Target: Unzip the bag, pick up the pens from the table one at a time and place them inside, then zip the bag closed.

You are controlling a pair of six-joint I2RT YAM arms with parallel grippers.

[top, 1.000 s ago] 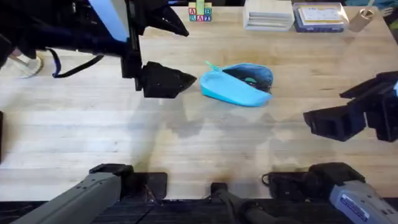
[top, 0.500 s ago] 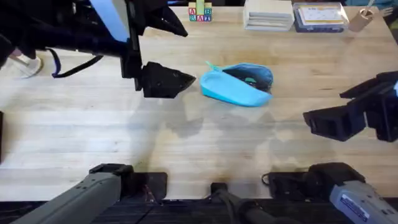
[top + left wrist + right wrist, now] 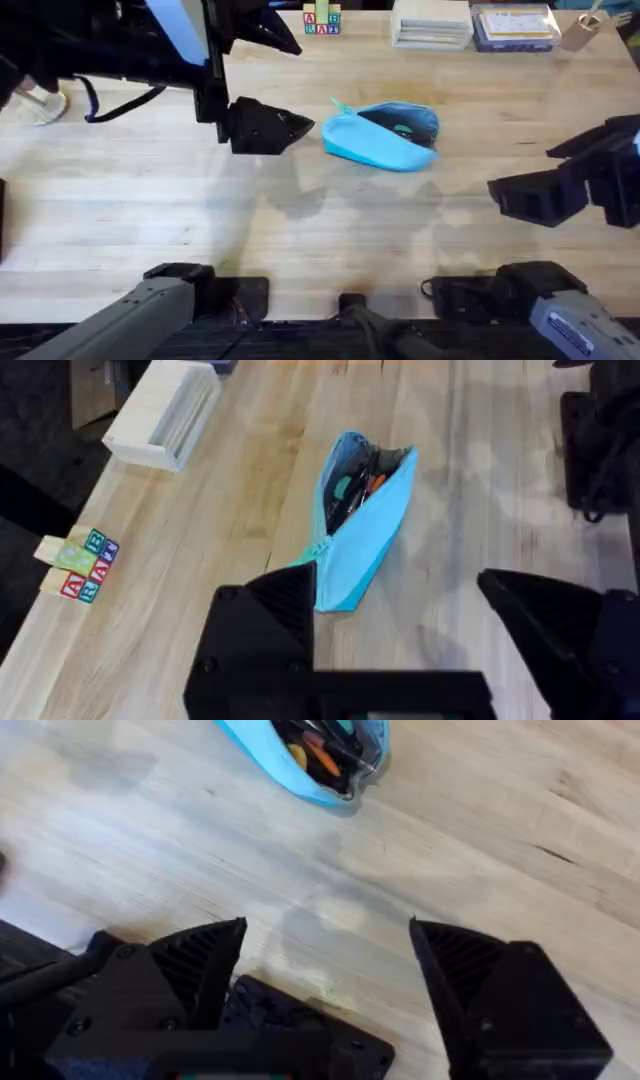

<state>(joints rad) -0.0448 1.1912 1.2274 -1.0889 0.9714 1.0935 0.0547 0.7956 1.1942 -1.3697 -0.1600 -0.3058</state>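
The light blue bag (image 3: 378, 145) lies on the table (image 3: 330, 240) with its mouth gaping open. The left wrist view shows the bag (image 3: 368, 545) with an orange pen (image 3: 376, 481) among dark items inside. The right wrist view shows the bag (image 3: 262, 752) and the same orange pen (image 3: 322, 756) in it. I cannot pick out the black pen against the dark lining. My left gripper (image 3: 292, 127) hovers open just left of the bag's closed end, its fingers (image 3: 268, 615) spread wide. My right gripper (image 3: 506, 197) is open too, well right of the bag and nearer the front.
Alphabet blocks (image 3: 322, 20), a white box (image 3: 432, 22), a blue-lidded box (image 3: 512, 25) and a small container (image 3: 582, 30) line the far edge. A pale object (image 3: 40, 105) sits at the far left. Bare wood spreads in front of the bag.
The left gripper has edged very slightly left, away from the bag. The bag and the right arm have not moved.
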